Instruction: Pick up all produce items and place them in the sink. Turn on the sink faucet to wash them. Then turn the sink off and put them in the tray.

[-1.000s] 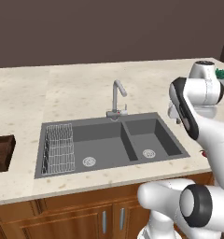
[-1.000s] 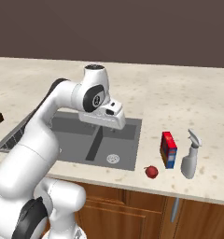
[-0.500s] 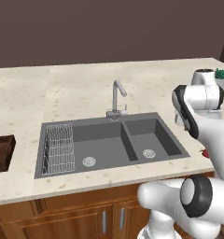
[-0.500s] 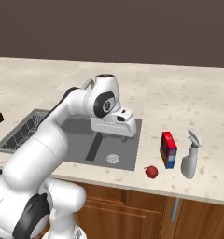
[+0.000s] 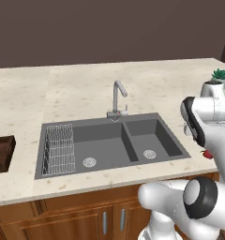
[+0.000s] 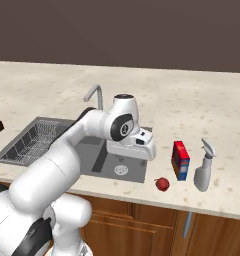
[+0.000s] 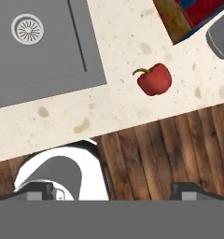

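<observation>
Tool (image 7: 112, 189) jaws stand fully apart with nothing between them; its two dark tips sit at the bottom of the hand view, over the wooden floor and the white robot base. A small red pepper (image 7: 154, 79) with a curled green stem lies on the worktop at upper right of centre in that view, apart from the dark grey sink (image 7: 39, 65) at upper left. In the right base view the pepper (image 6: 162, 184) sits at lower right of centre, near the red and blue box (image 6: 180, 159) and grey spray bottle (image 6: 204, 171). The faucet (image 5: 117, 99) stands at centre of the left base view, the wooden tray (image 5: 2, 153) at its left edge.
</observation>
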{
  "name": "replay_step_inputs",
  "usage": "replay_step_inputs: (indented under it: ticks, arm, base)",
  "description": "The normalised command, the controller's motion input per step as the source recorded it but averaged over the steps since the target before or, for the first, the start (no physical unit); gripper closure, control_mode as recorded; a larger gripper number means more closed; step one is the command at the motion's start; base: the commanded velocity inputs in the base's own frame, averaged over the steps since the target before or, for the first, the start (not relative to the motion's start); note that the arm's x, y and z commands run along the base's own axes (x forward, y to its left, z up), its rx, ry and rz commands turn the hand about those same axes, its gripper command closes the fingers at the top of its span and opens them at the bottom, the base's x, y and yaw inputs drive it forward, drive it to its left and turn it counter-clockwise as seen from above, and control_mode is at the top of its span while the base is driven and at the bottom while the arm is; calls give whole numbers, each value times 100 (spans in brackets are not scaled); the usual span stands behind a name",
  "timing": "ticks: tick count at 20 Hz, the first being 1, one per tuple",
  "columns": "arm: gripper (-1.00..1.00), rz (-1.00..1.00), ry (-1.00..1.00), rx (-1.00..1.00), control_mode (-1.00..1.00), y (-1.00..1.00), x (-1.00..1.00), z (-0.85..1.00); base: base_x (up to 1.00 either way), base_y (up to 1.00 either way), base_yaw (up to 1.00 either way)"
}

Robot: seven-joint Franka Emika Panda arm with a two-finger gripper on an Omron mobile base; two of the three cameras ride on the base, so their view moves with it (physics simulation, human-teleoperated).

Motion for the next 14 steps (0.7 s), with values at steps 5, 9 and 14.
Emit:
replay_step_inputs:
  ticks: [5,9,14]
  arm:
    - [-100,0,-4,-2,-100,-18,-5,-25]
    - [-100,0,-6,-5,-100,-17,0,-26]
    - [-100,0,-7,-3,-100,-21,0,-23]
  base:
    - [0,0,0]
    - [0,0,0]
    - [0,0,0]
